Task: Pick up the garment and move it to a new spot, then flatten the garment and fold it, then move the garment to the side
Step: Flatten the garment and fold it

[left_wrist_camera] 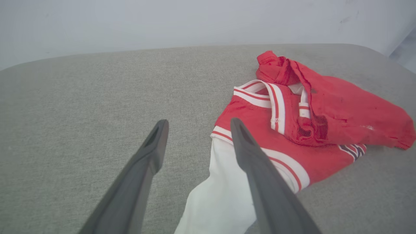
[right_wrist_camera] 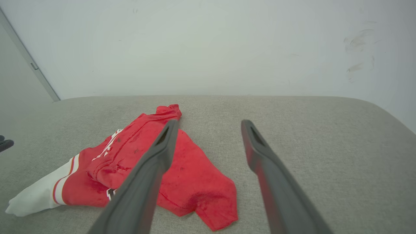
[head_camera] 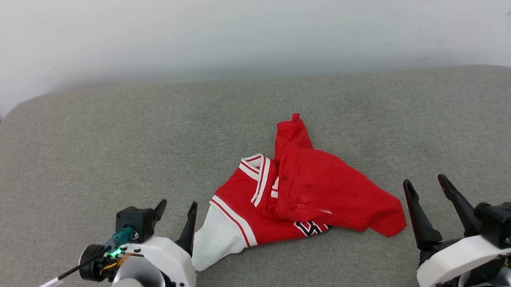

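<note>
Grey woven surface (head_camera: pixel 85 148), padded, rounded far corners, with a pale wall (head_camera: pixel 249 25) behind it. Scuff marks (right_wrist_camera: pixel 357 42) showed on the wall in the right wrist view, and a grey vertical strip (right_wrist_camera: pixel 29 65) at its left edge.

Garment (head_camera: pixel 310 193) lay crumpled on the surface, a bit right of centre in the head view, between the two pincers and nearer the robot's edge than the far one. Mostly red. One white sleeve (head_camera: pixel 217 241) stuck out toward the near left. Red-and-white striped trim ran along the sleeve seam and the neckline (head_camera: pixel 257 174). A plain red flap was folded over the top and covered most of the front. Only a scrap of black, white-outlined lettering (head_camera: pixel 311 228) peeked out at the near edge. One red corner (head_camera: pixel 292 128) was bunched up and pointed at the far side. Dark specks dotted the red flap.

Left pincer (head_camera: pixel 178 204) sat low at the lower left, fingers spread, nothing between them. The finger nearer the garment was just beside the sleeve. In the left wrist view that finger crossed in front of the sleeve; contact could not be told. The other finger was over bare surface. A green light (head_camera: pixel 114 252) glowed on the left wrist, and a black cable (head_camera: pixel 48 283) with a white tag ran off it.

Right pincer (head_camera: pixel 424 180) sat at the lower right, fingers spread wide, empty. It was near the garment's right hem corner (head_camera: pixel 391 224) but apart from it. In the right wrist view one finger overlapped the red cloth and the other stood over bare surface.
</note>
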